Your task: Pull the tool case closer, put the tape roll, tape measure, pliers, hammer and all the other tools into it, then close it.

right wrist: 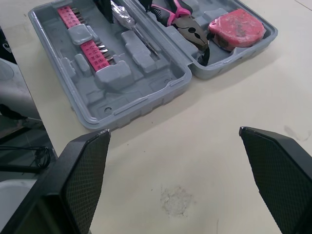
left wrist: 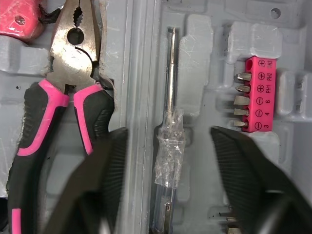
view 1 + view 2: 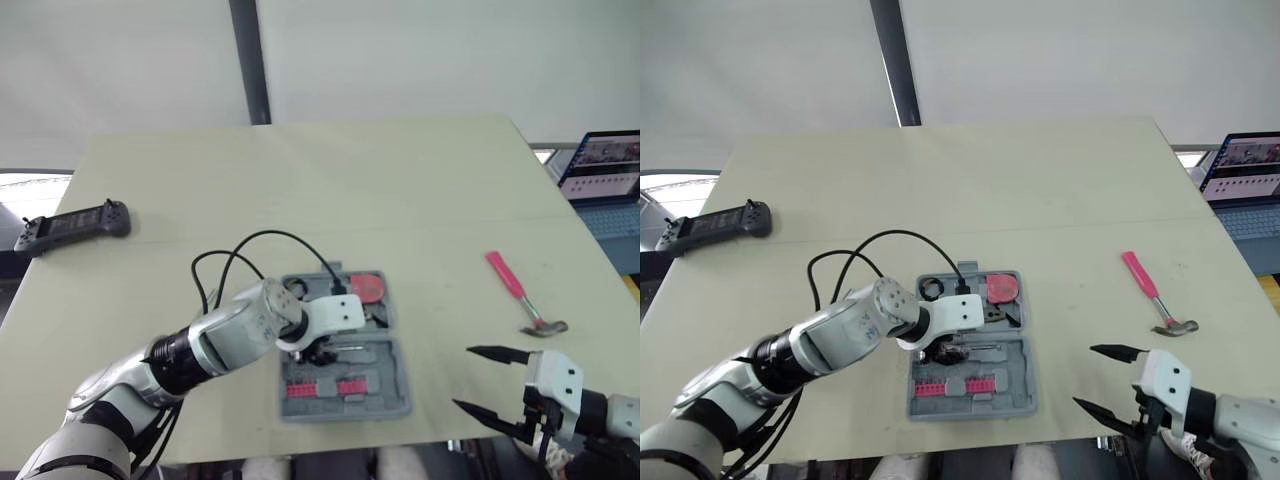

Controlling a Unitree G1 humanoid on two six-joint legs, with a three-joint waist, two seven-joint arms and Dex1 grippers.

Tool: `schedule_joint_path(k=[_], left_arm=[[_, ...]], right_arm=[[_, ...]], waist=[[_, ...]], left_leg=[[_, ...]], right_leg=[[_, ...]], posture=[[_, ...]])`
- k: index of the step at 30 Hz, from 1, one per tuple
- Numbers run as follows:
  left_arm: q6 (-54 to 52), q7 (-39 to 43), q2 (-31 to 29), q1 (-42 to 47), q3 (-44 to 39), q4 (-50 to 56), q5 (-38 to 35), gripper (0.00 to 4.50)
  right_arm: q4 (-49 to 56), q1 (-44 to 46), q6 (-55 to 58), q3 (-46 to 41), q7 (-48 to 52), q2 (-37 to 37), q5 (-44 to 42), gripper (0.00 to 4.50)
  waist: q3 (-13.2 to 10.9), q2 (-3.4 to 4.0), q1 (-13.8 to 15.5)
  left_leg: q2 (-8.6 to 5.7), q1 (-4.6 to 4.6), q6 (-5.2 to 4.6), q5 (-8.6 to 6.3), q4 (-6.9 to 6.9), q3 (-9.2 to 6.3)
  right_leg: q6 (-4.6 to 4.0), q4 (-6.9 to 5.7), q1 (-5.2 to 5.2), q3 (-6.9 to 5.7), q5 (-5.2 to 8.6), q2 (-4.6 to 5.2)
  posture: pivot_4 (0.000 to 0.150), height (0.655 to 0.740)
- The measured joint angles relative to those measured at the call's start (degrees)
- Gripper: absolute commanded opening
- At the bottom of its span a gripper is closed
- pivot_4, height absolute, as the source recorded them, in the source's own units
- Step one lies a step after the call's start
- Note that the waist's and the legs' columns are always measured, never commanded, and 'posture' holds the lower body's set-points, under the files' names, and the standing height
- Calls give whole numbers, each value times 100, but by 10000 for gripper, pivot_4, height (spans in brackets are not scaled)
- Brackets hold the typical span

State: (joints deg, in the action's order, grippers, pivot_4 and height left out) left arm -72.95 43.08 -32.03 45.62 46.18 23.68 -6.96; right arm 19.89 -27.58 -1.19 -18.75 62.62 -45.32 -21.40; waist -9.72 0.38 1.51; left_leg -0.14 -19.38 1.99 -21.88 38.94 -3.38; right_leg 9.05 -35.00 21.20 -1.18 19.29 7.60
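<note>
Hovering over the tool case [image 3: 398, 385], left gripper [image 2: 168, 130] spread wide.
Its fingers [image 2: 107, 165] flank the screwdriver [image 2: 169, 97]; right gripper [image 3: 462, 377] gapes empty.

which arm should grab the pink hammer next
Right. The pink-handled hammer lies on the pale table on the robot's right side, just beyond the open right gripper. The left gripper is farther off, down in the open grey plastic tool case over the clear-handled screwdriver.
</note>
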Motion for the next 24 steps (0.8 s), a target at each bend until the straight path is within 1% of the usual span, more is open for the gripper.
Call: schedule_joint_path(k=[2,3,5,7,10,11,14,18,21,24], left_arm=[[-161,-11,88,-6,-209,32,-127,37938],[-258,-32,143,-10,-347,52,-197,35428],[-461,-129,281,-30,-734,149,-318,27276],[-547,-215,328,-94,-1069,291,-419,17621],[-419,-298,289,-383,-1588,500,-557,1431],[-224,-297,188,-549,-1705,534,-600,211],[549,-255,-13,-1259,-2073,511,-656,211],[2049,195,-178,-2191,-2510,421,-875,211],[2961,283,-178,-2548,-2586,76,-802,211],[3742,250,-94,-2808,-2559,-401,-564,211]], right_arm=[[1,-3,0,0,0,0,-1,45000],[1,-3,0,0,0,0,-1,45000],[1,6,-1,0,0,0,-3,45000],[0,9,-1,0,0,0,-3,45000],[0,16,-1,0,1,0,-8,45000],[0,25,-2,0,0,1,-8,45000],[-3,32,-1,4,0,6,-6,45000],[-6,91,-2,7,0,15,-8,45000],[-6,133,-1,7,0,15,-7,45000],[-6,131,0,7,-1,16,-6,45000]], waist=[[0,0,1],[0,0,2],[0,0,-1],[0,0,-10],[0,1,-15],[1,2,-17],[3,4,-14],[3,4,10],[3,5,12],[3,5,9]], left_leg=[[0,0,0,0,1,0],[0,-1,0,0,1,-2],[0,-2,0,0,2,-2],[1,-1,0,0,2,-3],[1,0,0,0,2,-3],[1,1,0,0,1,-3],[2,2,0,0,-1,-4],[0,1,0,0,4,-8],[-1,6,0,0,7,-9],[-1,7,0,0,6,-8]], right_leg=[[0,-1,0,0,0,0],[0,-1,0,0,0,0],[0,-1,0,-1,0,0],[0,-2,1,-1,0,0],[0,-2,1,-1,0,0],[0,-2,1,0,0,0],[0,-2,2,0,0,1],[0,2,-4,-1,0,3],[0,9,-15,-2,0,3],[0,8,-16,-3,0,2]], posture=[[1500,7400],[1500,7400],[1500,7400],[1500,7400],[1500,7400],[1500,7400],[1500,7400],[1500,7400],[1500,7400],[1500,7400]])
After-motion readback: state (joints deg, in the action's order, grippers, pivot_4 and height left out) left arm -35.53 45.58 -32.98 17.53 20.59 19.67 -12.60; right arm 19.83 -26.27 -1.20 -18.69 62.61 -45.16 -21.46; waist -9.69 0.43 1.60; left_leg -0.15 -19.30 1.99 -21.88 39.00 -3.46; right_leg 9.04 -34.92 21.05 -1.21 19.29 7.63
